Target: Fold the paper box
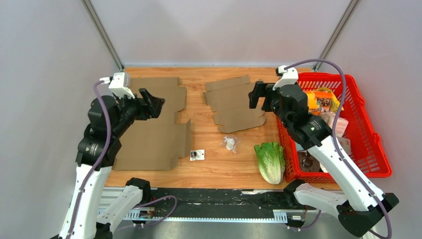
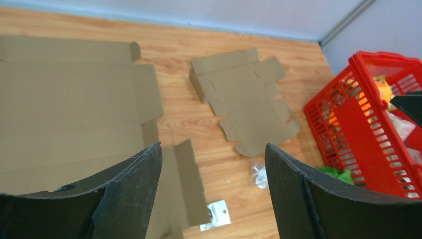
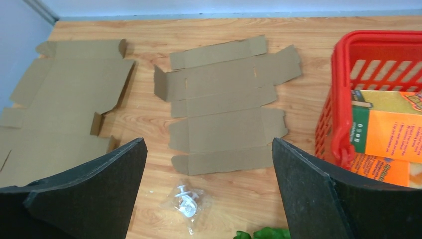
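Two unfolded cardboard box blanks lie flat on the wooden table. The large blank (image 1: 149, 134) (image 2: 69, 109) (image 3: 64, 104) is at the left, and the smaller blank (image 1: 234, 104) (image 2: 244, 99) (image 3: 226, 99) lies at mid-table. My left gripper (image 1: 155, 102) (image 2: 213, 145) hovers open above the large blank's right edge, holding nothing. My right gripper (image 1: 261, 97) (image 3: 208, 139) is open too, raised just right of the small blank, with nothing between its fingers.
A red basket (image 1: 372, 129) with orange packages (image 1: 323, 102) stands at the right. A lettuce head (image 1: 270, 160) lies beside it. A clear bag of white plastic parts (image 1: 230, 144) (image 3: 191, 201) and a small silver packet (image 1: 197, 155) (image 2: 216, 214) lie near the front.
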Controlling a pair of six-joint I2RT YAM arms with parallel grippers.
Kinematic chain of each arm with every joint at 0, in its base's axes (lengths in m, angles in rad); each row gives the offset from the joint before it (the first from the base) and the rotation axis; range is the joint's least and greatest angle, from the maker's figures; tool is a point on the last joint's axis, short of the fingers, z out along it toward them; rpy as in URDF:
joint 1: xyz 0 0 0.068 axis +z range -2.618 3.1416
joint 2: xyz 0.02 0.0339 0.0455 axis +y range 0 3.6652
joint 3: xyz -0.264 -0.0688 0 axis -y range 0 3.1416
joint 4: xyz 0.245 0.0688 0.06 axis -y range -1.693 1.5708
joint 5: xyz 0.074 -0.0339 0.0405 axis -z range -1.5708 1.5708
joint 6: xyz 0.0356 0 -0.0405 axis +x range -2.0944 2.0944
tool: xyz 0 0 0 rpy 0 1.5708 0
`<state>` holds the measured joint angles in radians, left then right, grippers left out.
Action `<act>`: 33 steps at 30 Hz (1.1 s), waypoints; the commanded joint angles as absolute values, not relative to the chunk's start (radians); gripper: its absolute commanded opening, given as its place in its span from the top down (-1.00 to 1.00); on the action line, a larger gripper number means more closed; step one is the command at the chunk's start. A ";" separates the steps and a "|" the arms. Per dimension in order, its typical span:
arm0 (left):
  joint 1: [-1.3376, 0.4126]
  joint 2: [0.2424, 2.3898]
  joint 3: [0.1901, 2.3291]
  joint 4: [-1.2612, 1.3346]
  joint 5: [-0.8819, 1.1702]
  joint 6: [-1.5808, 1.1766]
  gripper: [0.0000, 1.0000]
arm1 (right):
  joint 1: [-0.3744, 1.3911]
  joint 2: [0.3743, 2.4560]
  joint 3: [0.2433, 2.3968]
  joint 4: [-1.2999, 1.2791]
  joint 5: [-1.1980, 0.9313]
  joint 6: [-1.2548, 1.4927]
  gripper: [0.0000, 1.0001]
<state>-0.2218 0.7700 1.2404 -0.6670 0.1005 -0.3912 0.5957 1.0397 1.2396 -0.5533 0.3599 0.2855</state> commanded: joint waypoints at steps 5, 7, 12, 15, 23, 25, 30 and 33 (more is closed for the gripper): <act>-0.250 1.188 1.242 -0.592 0.275 -0.587 -0.58 | 0.603 0.970 1.209 -0.437 0.154 0.267 -1.00; -0.331 1.274 1.275 -0.604 0.154 -0.586 -0.58 | 0.603 0.957 1.198 -0.440 0.120 0.272 -1.00; -0.419 1.561 1.396 -0.552 0.012 -0.649 -0.64 | 0.603 0.902 1.137 -0.440 0.133 0.272 -1.00; -0.420 1.736 1.517 -0.564 0.003 -0.698 -0.64 | 0.603 0.882 1.127 -0.456 0.149 0.255 -1.00; -0.425 2.087 1.804 -0.637 -0.064 -0.704 -0.17 | 0.603 0.845 1.071 -0.430 0.144 0.215 -1.00; -0.426 2.111 1.807 -0.624 -0.084 -0.703 -0.17 | 0.603 0.836 1.045 -0.419 0.178 0.189 -1.00; -0.430 2.175 1.796 -0.534 -0.037 -0.699 -0.36 | 0.600 0.821 1.009 -0.390 0.218 0.178 -1.00; -0.434 2.207 1.807 -0.520 -0.051 -0.703 -0.38 | 0.600 0.822 0.994 -0.374 0.178 0.187 -1.00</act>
